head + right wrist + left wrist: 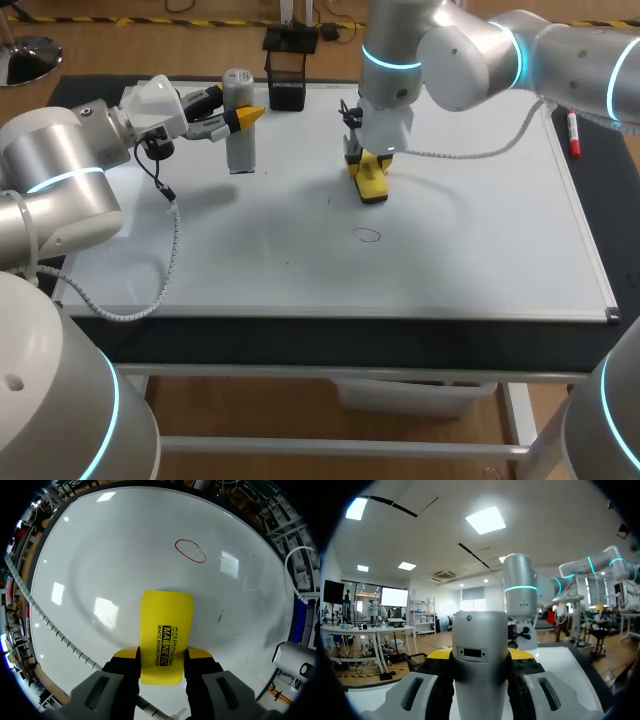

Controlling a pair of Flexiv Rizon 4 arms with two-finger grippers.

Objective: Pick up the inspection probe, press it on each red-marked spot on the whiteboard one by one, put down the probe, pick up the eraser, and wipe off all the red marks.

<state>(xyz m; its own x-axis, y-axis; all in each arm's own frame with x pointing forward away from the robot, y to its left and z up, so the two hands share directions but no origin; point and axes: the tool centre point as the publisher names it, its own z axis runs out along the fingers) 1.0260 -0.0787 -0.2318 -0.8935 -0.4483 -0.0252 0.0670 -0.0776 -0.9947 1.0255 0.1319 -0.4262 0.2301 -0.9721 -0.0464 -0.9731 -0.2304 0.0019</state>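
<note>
1 red mark (367,236) shows on the whiteboard (480,250); our right pincer (162,656) clamps the eraser (166,625) near it, we judge to wipe it. Our left pincer (243,117) grips the probe (239,145) upright at the back-left, out of the way.

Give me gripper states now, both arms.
Left gripper: jaws closed on the inspection probe.
Right gripper: jaws closed on the yellow eraser.
</note>
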